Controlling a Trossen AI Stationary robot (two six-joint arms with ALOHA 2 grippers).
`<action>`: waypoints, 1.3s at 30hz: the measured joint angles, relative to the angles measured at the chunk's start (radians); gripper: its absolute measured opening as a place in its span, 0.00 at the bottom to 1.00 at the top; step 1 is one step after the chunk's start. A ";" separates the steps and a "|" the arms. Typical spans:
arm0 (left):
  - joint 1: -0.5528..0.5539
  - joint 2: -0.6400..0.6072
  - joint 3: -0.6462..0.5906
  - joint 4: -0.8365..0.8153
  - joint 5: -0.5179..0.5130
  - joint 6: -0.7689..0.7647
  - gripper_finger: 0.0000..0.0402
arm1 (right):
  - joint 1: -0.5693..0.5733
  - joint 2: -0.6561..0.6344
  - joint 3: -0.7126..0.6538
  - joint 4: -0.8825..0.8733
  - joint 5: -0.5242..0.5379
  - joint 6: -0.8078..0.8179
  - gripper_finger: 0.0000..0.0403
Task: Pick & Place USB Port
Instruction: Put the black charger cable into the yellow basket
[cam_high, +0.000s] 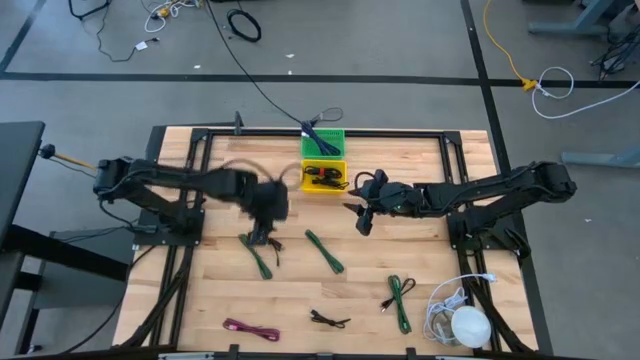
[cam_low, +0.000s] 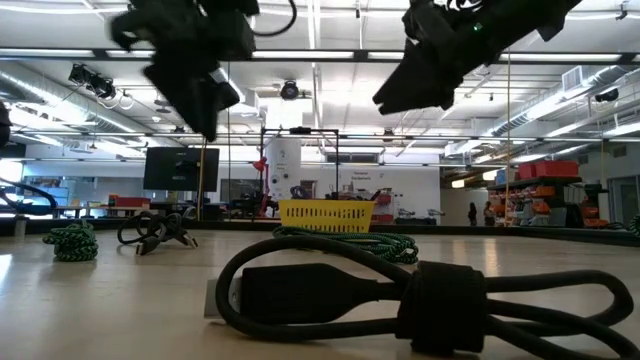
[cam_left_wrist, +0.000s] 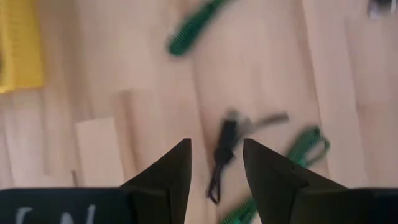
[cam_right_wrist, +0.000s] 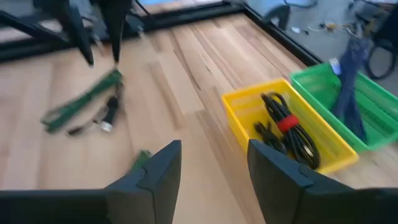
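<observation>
From above, the left gripper (cam_high: 262, 232) hangs over a short black USB cable (cam_high: 272, 246) that lies beside a green bundled cable (cam_high: 259, 257) on the wooden table (cam_high: 210, 290). The left wrist view shows what the overhead one blurs: the jaws stand apart, nothing between them, with the black USB cable (cam_left_wrist: 225, 149) on the boards just beyond the fingertips. The right gripper (cam_high: 363, 218) hovers right of the bins, jaws apart and empty; its wrist view looks into the bins.

The low view alone shows a thick black cable (cam_low: 420, 290) coiled close to the lens, with a green cable (cam_low: 350, 242) behind it and the open workshop hall beyond.

The tabletop is pale planks in a black frame. More bundles lie scattered across it: a green one (cam_high: 325, 252) mid-table, another green one (cam_high: 399, 301) to the right, a small black one (cam_high: 328, 320) near the front edge, a magenta one (cam_high: 250, 329), and a white bundle (cam_high: 458, 318) at the front right corner.

The yellow bin (cam_right_wrist: 239, 109) holds black cables (cam_right_wrist: 286, 134) with a red band. Touching it, the green bin (cam_right_wrist: 311, 84) holds a bluish bundle (cam_right_wrist: 351, 81).
</observation>
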 joint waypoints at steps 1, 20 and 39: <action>-0.041 0.010 0.000 -0.007 -0.032 0.000 0.37 | 0.002 0.000 0.000 0.020 -0.015 -0.002 0.46; -0.276 0.264 -0.001 -0.086 -0.322 -0.045 0.37 | 0.062 0.000 0.000 0.120 -0.029 -0.050 0.46; -0.221 0.362 -0.001 -0.042 -0.229 -0.049 0.28 | 0.062 0.000 0.000 0.117 -0.029 -0.051 0.46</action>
